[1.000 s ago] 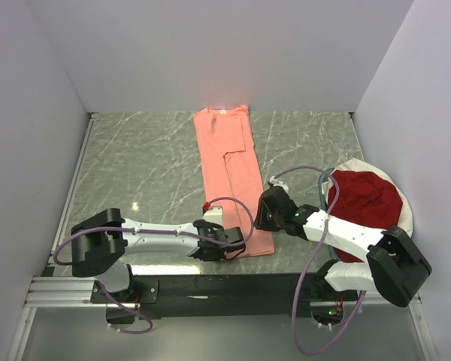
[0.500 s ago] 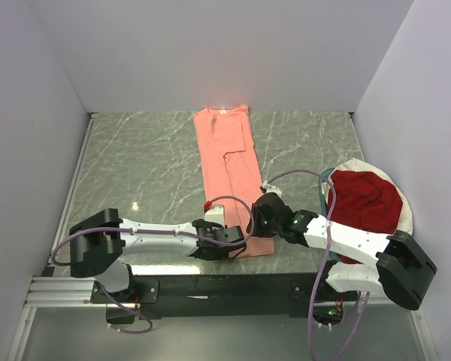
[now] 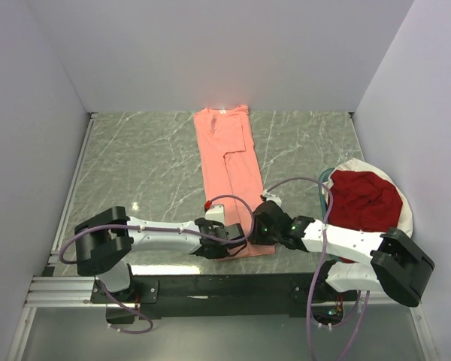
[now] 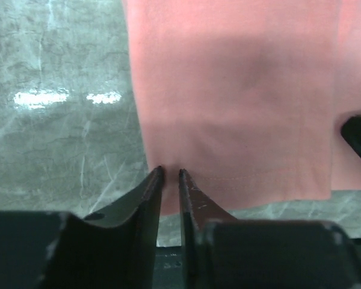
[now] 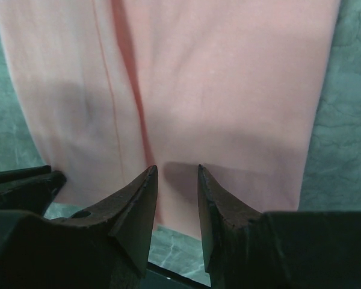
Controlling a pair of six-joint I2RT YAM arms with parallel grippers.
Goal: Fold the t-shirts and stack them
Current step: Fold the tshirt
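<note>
Dark red t-shirt [image 3: 364, 197] in the white-rimmed basket [image 3: 408, 216].
Left gripper [image 4: 170, 173] is closing over the salmon-pink t-shirt [image 3: 229, 154] hem; right gripper [image 5: 177, 170] stands apart over it.

Salmon-pink t-shirt [image 3: 229, 169] lies flat, folded lengthwise; dark red t-shirt [image 3: 364, 199] bunched to its right.

table top [image 3: 150, 165]: grey-green marble pattern, pale veins, glossy. glare patch [image 3: 137, 206] near its left side; the left wrist view shows it as two bright streaks. plain pale walls on three sides: far wall [image 3: 225, 53], left wall [image 3: 22, 150], right wall [image 3: 428, 113]. metal rail [image 3: 80, 169] along the table's left edge. black bar [image 3: 210, 287] along the near edge.
</note>
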